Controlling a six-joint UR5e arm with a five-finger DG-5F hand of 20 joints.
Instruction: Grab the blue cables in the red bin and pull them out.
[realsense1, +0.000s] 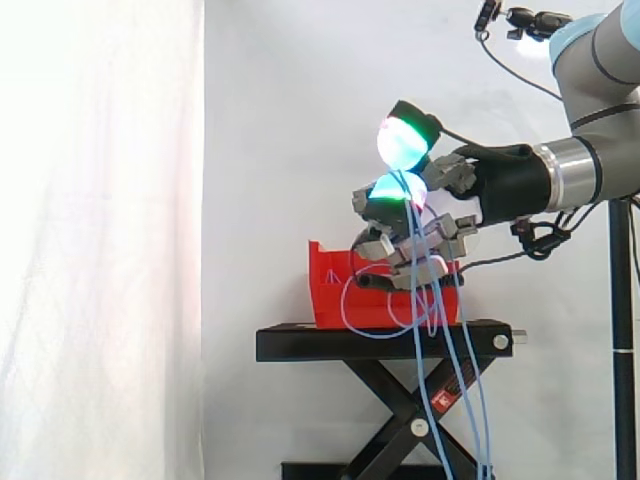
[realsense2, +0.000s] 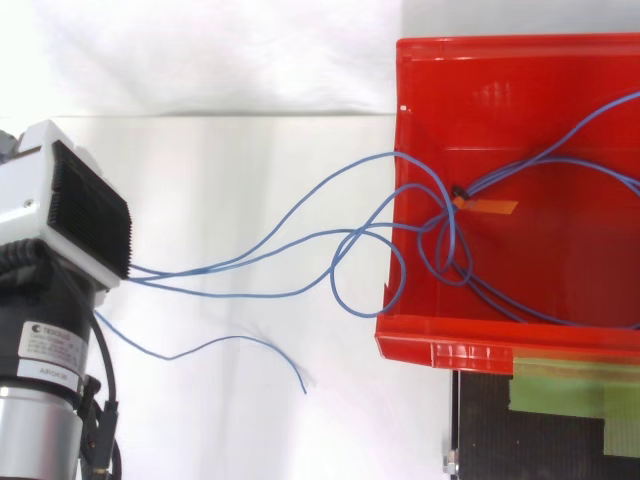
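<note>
The red bin (realsense1: 385, 295) sits on a black stand (realsense1: 380, 342). In the side view my hand (realsense1: 490, 185) hovers just above the bin's rim, and its green-glowing fingertips (realsense1: 405, 142) are pinched on the blue cables. The strands drop from the pinch past the stand, and a loop hangs over the bin's front wall. From above, the blue cables (realsense2: 240, 338) stretch from the hand (realsense2: 75, 205) at the left across to the red bin (realsense2: 520, 90). They tangle around a black tie with an orange tag (realsense2: 487, 206). One loose end lies outside the bin.
The stand is a black scissor lift (realsense1: 400, 410) before a white curtain. Green tape (realsense2: 570, 392) marks the stand top beside the bin. A black pole (realsense1: 622, 340) rises at the right, behind the arm.
</note>
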